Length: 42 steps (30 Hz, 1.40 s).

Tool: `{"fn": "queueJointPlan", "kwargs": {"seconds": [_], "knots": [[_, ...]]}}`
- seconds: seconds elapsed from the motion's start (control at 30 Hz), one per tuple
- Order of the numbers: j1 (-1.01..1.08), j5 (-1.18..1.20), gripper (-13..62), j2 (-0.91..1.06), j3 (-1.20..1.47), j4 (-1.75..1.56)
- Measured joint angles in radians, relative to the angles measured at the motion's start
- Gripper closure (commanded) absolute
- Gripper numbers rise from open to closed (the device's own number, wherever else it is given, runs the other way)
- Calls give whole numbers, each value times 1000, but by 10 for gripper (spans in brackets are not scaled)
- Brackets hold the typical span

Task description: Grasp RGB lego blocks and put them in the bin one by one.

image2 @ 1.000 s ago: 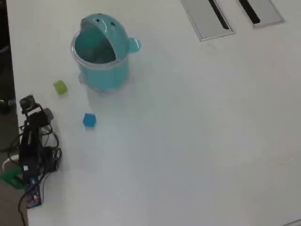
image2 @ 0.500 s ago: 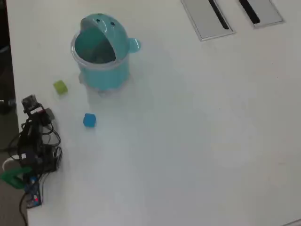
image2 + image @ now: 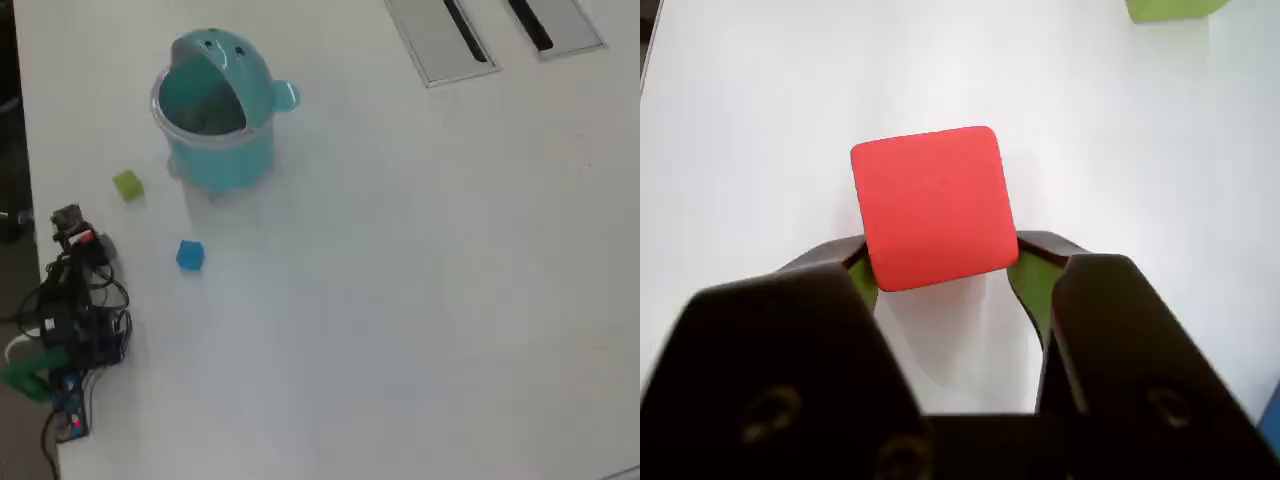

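In the wrist view the red block (image 3: 930, 205) sits between my gripper's (image 3: 940, 252) green-padded fingertips, both pads pressing its lower corners, with its shadow on the white table beneath. In the overhead view the gripper (image 3: 76, 230) is at the table's left edge, and a bit of the red block (image 3: 85, 238) shows at its tip. The yellow-green block (image 3: 127, 185) lies above it, also at the wrist view's top edge as the yellow-green block (image 3: 1165, 8). The blue block (image 3: 189, 255) lies to the right. The teal bin (image 3: 215, 150) stands further up, lid flipped open.
Two grey panels (image 3: 440, 40) with black slots are set into the table at the top right. The arm's base, cables and a green clamp (image 3: 25, 375) sit at the lower left, by the table's left edge.
In the overhead view the arm has hardly moved. A red spot now shows at the gripper tip. The other two blocks and the bin have not moved.
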Motion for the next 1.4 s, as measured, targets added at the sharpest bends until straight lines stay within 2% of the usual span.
{"fn": "queueJointPlan", "kwargs": {"seconds": [0.17, 0.37, 0.5, 0.63, 0.8, 0.93, 1.0, 1.03, 1.07, 1.17, 1.2, 1.27, 1.33, 1.4], "knots": [[15, 2, 393, 75, 0, 28], [123, 21, 392, 295, -135, 209], [173, 83, 393, 295, -204, 201], [272, 115, 393, 295, -222, 18], [385, 155, 393, 281, -480, -5], [463, 163, 393, 181, -627, -14], [502, 163, 393, 31, -836, -15], [503, 163, 393, 23, -847, -18], [523, 163, 393, -67, -928, -20], [543, 163, 393, -178, -940, -26], [554, 163, 393, -273, -1109, -28], [561, 163, 393, -287, -1149, -28], [581, 163, 393, -374, -1256, -43], [594, 163, 393, -434, -1256, -43]]}}
